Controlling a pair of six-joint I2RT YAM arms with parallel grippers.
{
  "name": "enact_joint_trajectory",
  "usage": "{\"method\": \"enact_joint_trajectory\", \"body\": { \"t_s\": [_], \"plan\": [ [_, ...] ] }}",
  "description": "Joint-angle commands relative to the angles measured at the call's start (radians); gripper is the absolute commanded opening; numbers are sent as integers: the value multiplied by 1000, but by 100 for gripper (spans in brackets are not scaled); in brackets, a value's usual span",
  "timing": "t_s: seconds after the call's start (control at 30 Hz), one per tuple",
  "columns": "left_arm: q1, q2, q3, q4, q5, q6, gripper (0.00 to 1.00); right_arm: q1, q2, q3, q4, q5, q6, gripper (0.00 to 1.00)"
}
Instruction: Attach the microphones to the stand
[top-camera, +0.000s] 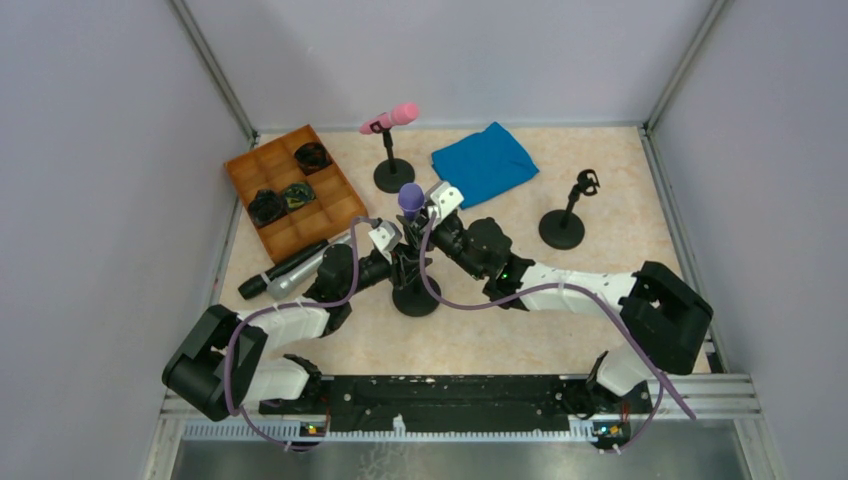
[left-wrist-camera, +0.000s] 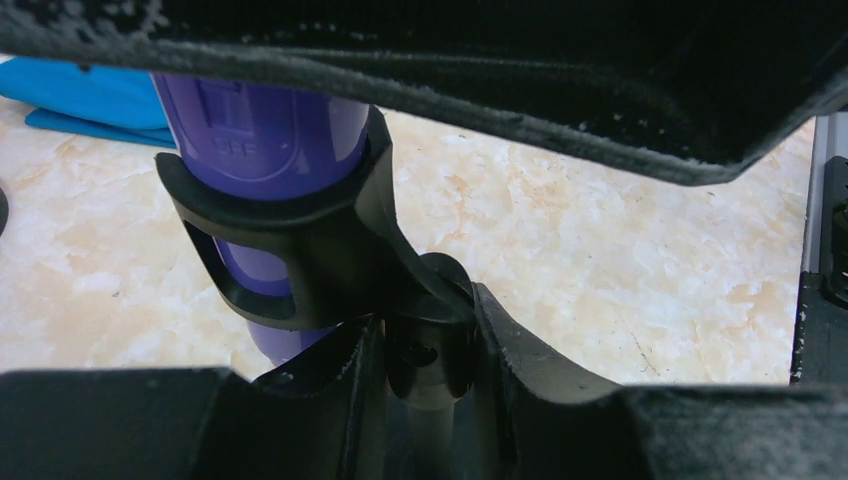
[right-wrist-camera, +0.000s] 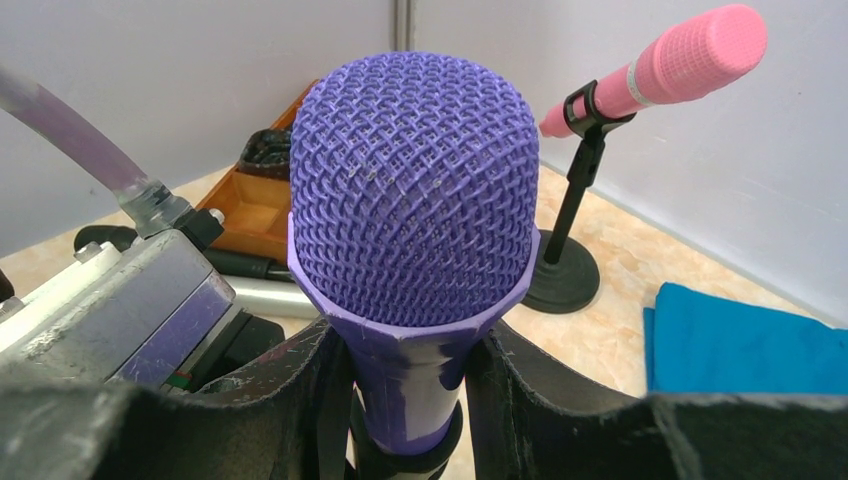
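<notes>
A purple microphone (top-camera: 409, 199) stands upright in the clip of the middle stand (top-camera: 416, 297). My right gripper (top-camera: 428, 215) is shut on its body just under the mesh head (right-wrist-camera: 410, 190). In the left wrist view the purple body (left-wrist-camera: 260, 130) sits inside the black clip (left-wrist-camera: 300, 240). My left gripper (left-wrist-camera: 428, 360) is shut on the stand's post at the joint under the clip. A pink microphone (top-camera: 392, 118) sits in the back stand (top-camera: 393, 176). A black and a silver microphone (top-camera: 290, 270) lie on the table at the left. An empty stand (top-camera: 563, 228) is at the right.
A wooden compartment tray (top-camera: 290, 195) with dark items stands at the back left, close to the lying microphones. A folded blue cloth (top-camera: 485, 160) lies at the back between the pink microphone's stand and the empty stand. Grey walls enclose the table.
</notes>
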Motion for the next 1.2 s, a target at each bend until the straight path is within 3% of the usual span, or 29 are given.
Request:
{"method": "enact_joint_trajectory", "body": {
  "t_s": [0.0, 1.17],
  "plan": [
    [-11, -9, 54, 88, -27, 61, 0, 27, 155, -152, -601, -103, 2, 0],
    [-11, -7, 62, 95, -24, 51, 0, 27, 173, -145, -612, -132, 4, 0]
  ]
}}
